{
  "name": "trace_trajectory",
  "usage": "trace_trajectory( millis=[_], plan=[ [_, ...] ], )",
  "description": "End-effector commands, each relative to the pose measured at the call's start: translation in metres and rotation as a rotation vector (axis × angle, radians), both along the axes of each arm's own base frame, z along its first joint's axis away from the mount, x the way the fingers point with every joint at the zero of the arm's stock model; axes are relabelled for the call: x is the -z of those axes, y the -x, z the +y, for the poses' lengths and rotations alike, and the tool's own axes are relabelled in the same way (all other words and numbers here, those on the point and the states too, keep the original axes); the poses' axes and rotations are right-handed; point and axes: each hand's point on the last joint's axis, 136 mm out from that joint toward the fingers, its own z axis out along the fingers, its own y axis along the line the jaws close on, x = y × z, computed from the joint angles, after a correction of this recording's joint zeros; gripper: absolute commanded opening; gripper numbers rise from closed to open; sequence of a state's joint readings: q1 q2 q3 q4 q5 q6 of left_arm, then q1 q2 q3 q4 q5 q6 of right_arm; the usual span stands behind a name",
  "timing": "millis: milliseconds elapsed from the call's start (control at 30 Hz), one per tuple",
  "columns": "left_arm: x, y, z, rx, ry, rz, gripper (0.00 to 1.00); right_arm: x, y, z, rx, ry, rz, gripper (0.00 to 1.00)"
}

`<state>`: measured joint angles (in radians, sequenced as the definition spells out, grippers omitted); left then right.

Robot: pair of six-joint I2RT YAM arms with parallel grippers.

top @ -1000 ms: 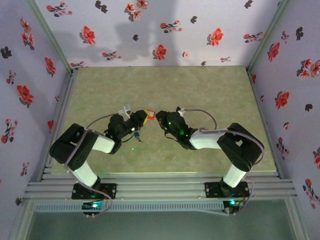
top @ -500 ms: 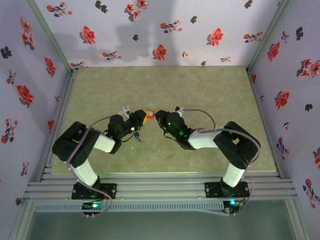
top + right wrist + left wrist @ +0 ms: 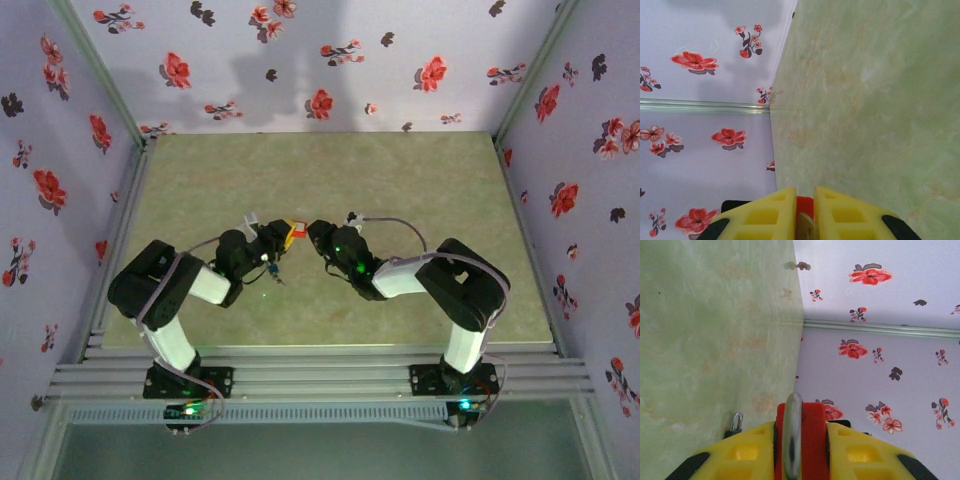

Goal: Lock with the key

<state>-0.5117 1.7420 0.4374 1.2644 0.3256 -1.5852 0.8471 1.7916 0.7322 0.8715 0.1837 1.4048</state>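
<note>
Key (image 3: 806,228): head hidden, metal sliver pinched in right tool (image 3: 804,196), frame bottom; left tool (image 3: 800,425) clamps red padlock (image 3: 813,440); green surface (image 3: 865,100), floral walls (image 3: 880,375).

No word, number, brand or sign is readable anywhere: none on the red padlock (image 3: 813,435), none on the walls (image 3: 920,342).

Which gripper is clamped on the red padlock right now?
The left gripper: the red padlock and its metal shackle sit between its yellow fingers. The right gripper pinches a thin metal piece.
</note>
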Motion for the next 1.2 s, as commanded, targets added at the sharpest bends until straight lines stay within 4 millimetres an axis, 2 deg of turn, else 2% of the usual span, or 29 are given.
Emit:
trace_trajectory(
  millis=[0,1000,1167],
  plan=[
    [-0.0007,0.0057,-0.0112,0.065,0.021,0.006,0.0,-0.0287,0.0005,0.0101,-0.019,-0.05,-0.105,0.14],
    [0.0058,0.0047,-0.0116,0.069,0.028,0.032,0.0,-0.033,-0.0036,0.0135,0.029,-0.126,-0.177,0.09],
    [0.007,0.0046,-0.0115,0.068,0.026,0.034,0.0,-0.033,-0.0042,0.0144,0.033,-0.134,-0.177,0.01]
  ],
)
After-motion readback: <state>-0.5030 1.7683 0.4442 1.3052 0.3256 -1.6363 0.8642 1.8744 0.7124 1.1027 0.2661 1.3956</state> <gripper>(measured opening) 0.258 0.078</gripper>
